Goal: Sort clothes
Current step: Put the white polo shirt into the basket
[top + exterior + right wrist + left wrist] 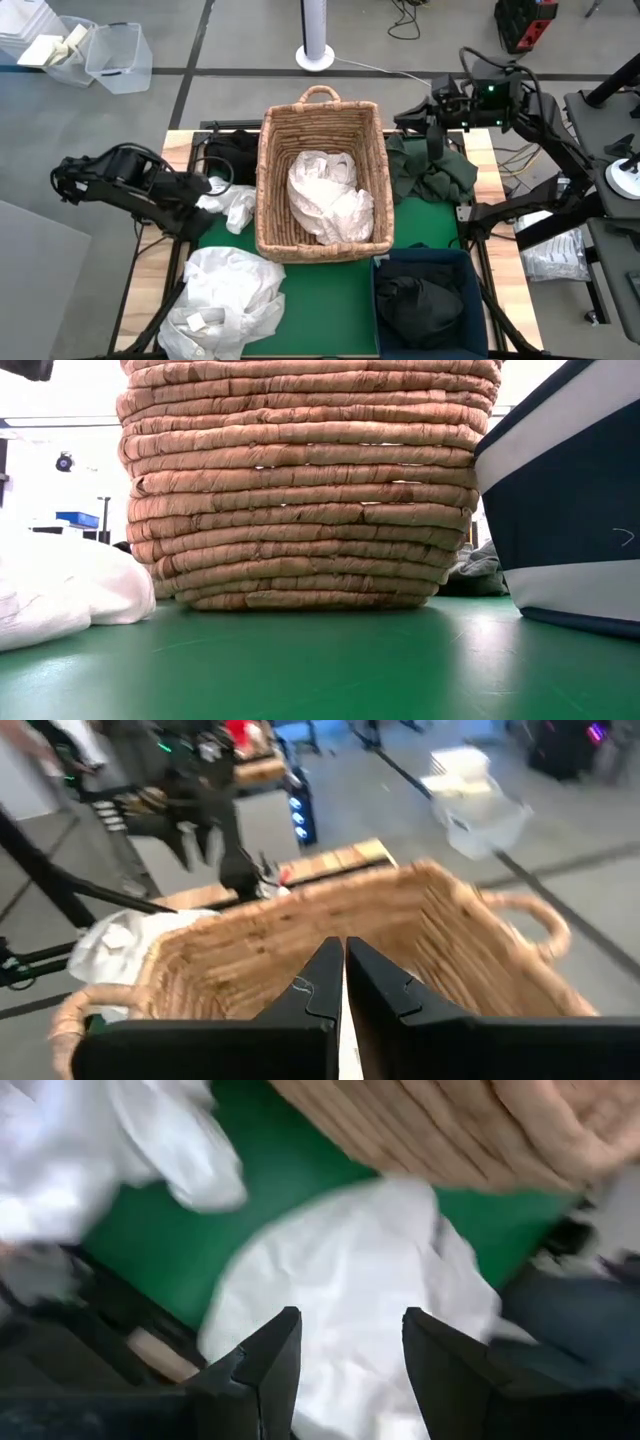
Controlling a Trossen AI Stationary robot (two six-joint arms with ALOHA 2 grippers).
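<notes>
**A:** Wicker first — the tan wicker basket (320,175) sits mid-counter and holds a crumpled white garment (330,200). Whites look to be going there, I'd judge.

**B:** And the darks?

**A:** Dark blue bin (428,300), touching the basket's near right corner, has a black garment (415,305) bundled in it. So the split reads light to wicker, dark to bin.

**B:** What's unsorted?

**A:** Left of the basket, a small white piece (232,207) lies just beside its wall. Near-left of the basket, a large white heap (225,295). Right of the basket, a dark green garment (432,168) spreads on the counter. At the basket's far left corner, a black garment (228,152).

**B:** Arms?

**A:** Left gripper (208,185) is raised well above the large white heap, left of the basket. In its wrist view the fingers (275,1360) stand partly apart with white cloth showing between and beyond them; whether they grip it I cannot tell. Right gripper (344,982) hangs at the basket's far right, looking across the rim, fingers pressed together with nothing in them — waiting, probably.

**B:** Surface?

**A:** Green mat (330,310) on a pale wood counter (178,148); from table height the basket wall fills the view, bin to its right.

**B:** Room?

**A:** Grey floor, clear plastic tubs (105,55) well beyond the basket's far left, a white fan stand (316,40) behind it, cables and equipment to the right.
</notes>
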